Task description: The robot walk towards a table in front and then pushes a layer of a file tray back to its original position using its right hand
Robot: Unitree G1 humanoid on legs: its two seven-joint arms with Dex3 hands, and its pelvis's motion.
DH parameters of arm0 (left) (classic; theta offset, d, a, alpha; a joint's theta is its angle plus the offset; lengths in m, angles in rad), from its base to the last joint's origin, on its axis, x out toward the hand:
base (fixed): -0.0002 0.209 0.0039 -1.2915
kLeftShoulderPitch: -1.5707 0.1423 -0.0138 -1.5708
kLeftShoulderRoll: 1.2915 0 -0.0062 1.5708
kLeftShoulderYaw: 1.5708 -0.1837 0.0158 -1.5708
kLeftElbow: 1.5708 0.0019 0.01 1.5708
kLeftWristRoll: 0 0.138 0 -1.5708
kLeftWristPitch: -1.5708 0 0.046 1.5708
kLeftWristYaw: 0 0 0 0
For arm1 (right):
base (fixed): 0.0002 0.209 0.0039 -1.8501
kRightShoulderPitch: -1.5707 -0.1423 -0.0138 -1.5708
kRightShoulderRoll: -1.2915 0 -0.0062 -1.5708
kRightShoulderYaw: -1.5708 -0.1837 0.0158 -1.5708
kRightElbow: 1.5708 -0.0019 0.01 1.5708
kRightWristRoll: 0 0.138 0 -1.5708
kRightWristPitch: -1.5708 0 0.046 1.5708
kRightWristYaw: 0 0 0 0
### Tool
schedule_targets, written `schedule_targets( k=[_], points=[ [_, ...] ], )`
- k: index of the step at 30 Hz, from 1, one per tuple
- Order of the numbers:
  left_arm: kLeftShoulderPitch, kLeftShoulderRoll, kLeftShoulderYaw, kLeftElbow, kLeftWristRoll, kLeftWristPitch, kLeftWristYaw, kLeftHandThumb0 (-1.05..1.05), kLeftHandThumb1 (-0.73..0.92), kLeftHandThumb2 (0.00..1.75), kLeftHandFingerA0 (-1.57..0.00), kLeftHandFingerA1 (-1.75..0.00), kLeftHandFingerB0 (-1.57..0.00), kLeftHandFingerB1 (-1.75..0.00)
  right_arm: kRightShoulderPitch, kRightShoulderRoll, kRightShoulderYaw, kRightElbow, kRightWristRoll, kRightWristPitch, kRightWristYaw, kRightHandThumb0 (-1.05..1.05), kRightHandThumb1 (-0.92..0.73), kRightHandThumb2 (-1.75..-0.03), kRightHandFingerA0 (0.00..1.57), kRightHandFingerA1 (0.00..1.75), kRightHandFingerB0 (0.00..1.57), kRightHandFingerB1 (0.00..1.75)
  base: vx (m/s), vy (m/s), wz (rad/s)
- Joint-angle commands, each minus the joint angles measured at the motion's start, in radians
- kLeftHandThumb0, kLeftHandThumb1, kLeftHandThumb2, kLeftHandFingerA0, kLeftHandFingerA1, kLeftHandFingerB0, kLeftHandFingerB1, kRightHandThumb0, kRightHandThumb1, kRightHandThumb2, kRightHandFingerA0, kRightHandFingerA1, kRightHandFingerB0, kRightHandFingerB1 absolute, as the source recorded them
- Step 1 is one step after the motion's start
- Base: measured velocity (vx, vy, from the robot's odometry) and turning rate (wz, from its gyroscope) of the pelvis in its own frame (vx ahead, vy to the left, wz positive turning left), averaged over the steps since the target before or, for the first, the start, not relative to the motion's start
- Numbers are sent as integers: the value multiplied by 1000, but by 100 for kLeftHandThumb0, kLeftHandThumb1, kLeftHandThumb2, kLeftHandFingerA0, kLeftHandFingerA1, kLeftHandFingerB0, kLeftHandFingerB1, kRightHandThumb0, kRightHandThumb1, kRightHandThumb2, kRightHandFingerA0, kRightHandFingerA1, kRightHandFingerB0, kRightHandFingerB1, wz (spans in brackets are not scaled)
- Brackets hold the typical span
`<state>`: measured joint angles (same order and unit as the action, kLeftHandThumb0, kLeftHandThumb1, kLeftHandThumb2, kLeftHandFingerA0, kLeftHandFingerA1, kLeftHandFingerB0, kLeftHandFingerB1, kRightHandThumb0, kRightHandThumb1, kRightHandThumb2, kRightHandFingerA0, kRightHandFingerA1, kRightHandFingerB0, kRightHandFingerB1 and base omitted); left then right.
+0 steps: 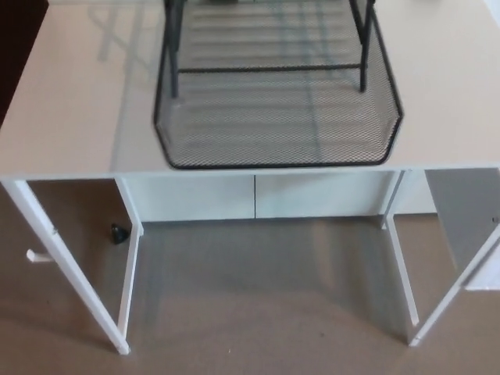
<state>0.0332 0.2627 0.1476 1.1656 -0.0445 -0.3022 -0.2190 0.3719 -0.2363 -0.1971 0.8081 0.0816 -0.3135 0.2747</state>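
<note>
Looking down from the head camera, the white desk [70, 117] fills the upper half of the picture, its front edge running almost level across the middle. A black wire-mesh file tray [277, 117] stands on it, a little right of the desk's centre, and its top is cut off by the upper edge of the picture. The bottom layer [273, 137] of the tray is drawn forward toward the camera; its curved front rim reaches nearly to the desk's front edge, stopping just short of it. Thin black uprights [363, 47] of the tray frame stand inside the layer, well back from its front rim, with a crossbar [269, 69] between them. The mesh floor of the layer looks bare.

Neither of the robot's hands shows anywhere in the picture, so nothing can be said of their fingers or of any hold on the tray.

Below the desk, white legs [66, 266] slant down to a brown floor [258, 312]. Behind them stands a low white cabinet [258, 195] with a seam down its middle. A small dark object [119, 233] lies on the floor near the left inner leg, too small to identify. A white panel [465, 223] hangs at the right edge.
</note>
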Motion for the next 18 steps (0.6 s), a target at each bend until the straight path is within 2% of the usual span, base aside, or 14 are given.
schedule_targets(
  k=[1, 3, 4, 5, 6, 9, 10, 11, 15, 16, 17, 18],
  points=[
    [-3, 11, -9, 1, 12, 15, -7, -38, 36, 80, -58, -90, -37, -59, 7, -13, -6, -17, 4, -18, -1, -33, -63, -58, 62, 47, 42, 38, 73, -194, 22],
    [-3, 10, -7, 0, 7, 21, -1, -38, 35, 79, -60, -91, -39, -59, 14, -14, 0, -32, -5, -9, -9, -32, -63, -59, 61, 47, 41, 37, 154, -107, -1],
    [-2, 11, -9, -4, 9, 23, -3, -37, 36, 79, -59, -89, -38, -59, 7, -14, -1, -20, -3, -11, -7, -40, -52, -75, 57, 56, 37, 47, 146, -54, 3],
    [-1, 11, -11, -6, 9, 23, -3, -37, 36, 79, -59, -89, -38, -59, 5, -15, -1, -16, -3, -11, -6, -40, -52, -75, 57, 56, 37, 47, 136, -26, -7],
    [-1, 12, -11, -8, 8, 23, -12, -38, 34, 81, -57, -90, -36, -60, -4, -14, -5, -2, 2, -2, -6, -34, -62, -58, 63, 47, 42, 37, 147, -11, -8],
    [-1, 11, -11, -5, 9, 20, -9, -39, 35, 80, -58, -91, -37, -61, -2, -17, -3, -2, 3, -9, 3, -34, -63, -58, 61, 46, 41, 37, 167, 49, -15],
    [-4, 11, -12, -4, 10, 24, -7, -39, 34, 81, -58, -90, -38, -61, 6, -13, -4, -19, 8, -7, 5, -32, -63, -58, 63, 48, 42, 38, 176, 98, -16],
    [-5, 12, -13, -3, 10, 25, -9, -38, 35, 81, -56, -89, -37, -61, 9, -12, -3, -26, 5, -7, 0, -41, -52, -75, 58, 56, 37, 47, 205, 134, -9],
    [-9, 12, -15, 5, 12, 26, -4, -37, 35, 81, -57, -87, -38, -59, 8, -19, 8, -23, -16, -2, -15, -42, -52, -76, 54, 55, 34, 46, 193, 249, -13],
    [-9, 13, -16, 7, 12, 23, -6, -38, 34, 80, -58, -88, -38, -60, 8, -18, 6, -20, -11, -6, -11, -34, -63, -59, 60, 47, 39, 37, 160, 322, -17],
    [-9, 15, -17, 10, 12, 19, -8, -38, 34, 80, -58, -88, -38, -60, 9, -16, 4, -17, -5, -12, -5, -34, -63, -59, 60, 47, 39, 37, 157, 322, 9],
    [-10, 15, -19, 11, 13, 18, -6, -40, 29, 91, -61, -83, -36, -64, 11, -14, 5, -23, -5, -9, -7, -36, -62, -58, 59, 47, 39, 37, 123, 65, 9]
  ],
)
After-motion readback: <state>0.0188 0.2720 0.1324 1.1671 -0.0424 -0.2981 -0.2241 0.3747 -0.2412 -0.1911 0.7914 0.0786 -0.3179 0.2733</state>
